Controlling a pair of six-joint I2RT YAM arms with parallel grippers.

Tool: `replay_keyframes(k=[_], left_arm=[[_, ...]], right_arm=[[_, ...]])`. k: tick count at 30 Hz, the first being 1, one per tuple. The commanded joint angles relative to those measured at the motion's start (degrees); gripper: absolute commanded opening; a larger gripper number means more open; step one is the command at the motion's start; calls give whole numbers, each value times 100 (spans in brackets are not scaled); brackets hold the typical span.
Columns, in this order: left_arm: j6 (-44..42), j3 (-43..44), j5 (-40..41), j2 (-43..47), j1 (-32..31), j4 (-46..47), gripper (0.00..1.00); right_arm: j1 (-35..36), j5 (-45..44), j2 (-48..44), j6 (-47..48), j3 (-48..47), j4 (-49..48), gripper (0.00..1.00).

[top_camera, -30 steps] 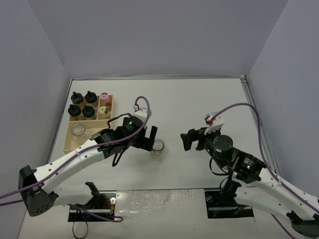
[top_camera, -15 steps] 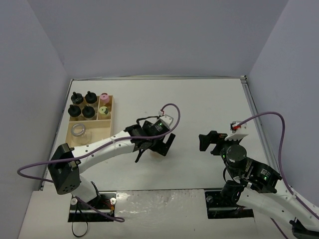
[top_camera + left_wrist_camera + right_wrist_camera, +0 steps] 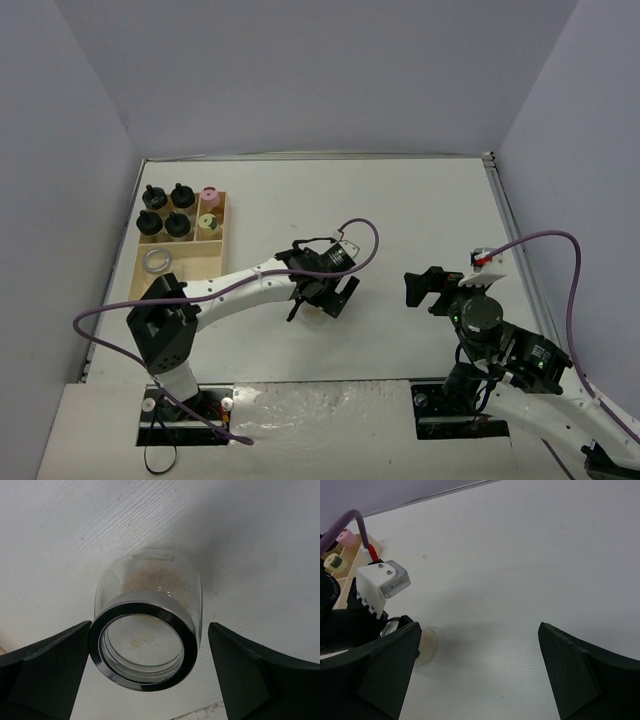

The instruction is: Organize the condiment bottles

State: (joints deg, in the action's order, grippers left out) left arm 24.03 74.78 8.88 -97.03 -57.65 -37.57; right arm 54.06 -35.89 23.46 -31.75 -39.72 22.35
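Surface: white table [image 3: 400, 210] is lying under both arms, with grey walls rising round it.
Tray: pale wooden tray [image 3: 195, 263] is sitting at the far left of the table.
Stowed: four black-capped jars [image 3: 178, 222], the pink-capped jar [image 3: 210, 196], the yellow-green-capped jar [image 3: 208, 224] and one silver-lidded jar [image 3: 157, 262] are standing in its compartments.
Loose: the last silver-lidded jar [image 3: 145, 645] is standing upright on the table, well apart from the tray.
Left gripper [image 3: 325, 297]: it is straddling that jar with fingers spread. One finger is just beside the lid rim, the other apart, so nothing is clamped.
Right gripper [image 3: 425, 287]: it is hanging over bare table with fingers spread, holding nothing.
Progress: seven of eight are looking housed. Closing on the last jar and carrying it beside its twin is remaining.
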Motion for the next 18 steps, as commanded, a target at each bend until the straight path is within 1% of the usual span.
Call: replay_keyframes(k=[1, 3, 7, 8, 12, 15, 17, 18], left_arm=[[48, 345, 54, 63, -27, -116, 91], [131, 338, 67, 65, -27, -161, 80], [259, 301, 112, 173, -19, -241, 54], [282, 301, 200, 247, -11, -321, 45], [296, 318, 363, 607, 99, -583, 22], [270, 310, 377, 1077, 401, -879, 0], [231, 283, 541, 1397, 669, -1099, 0], [211, 247, 571, 1650, 917, -1241, 0]], right_arm=[[17, -283, 4, -112, -26, -156, 100], [17, -287, -5, -118, -14, -158, 100], [17, -244, 0, -130, -9, -152, 100], [24, -221, 1, -130, -16, -159, 100], [25, -226, -16, -121, -27, -152, 100], [25, -165, -17, -113, -44, -161, 100], [24, -136, 1, -92, -44, -152, 100], [17, -127, 0, -77, -44, -152, 100]])
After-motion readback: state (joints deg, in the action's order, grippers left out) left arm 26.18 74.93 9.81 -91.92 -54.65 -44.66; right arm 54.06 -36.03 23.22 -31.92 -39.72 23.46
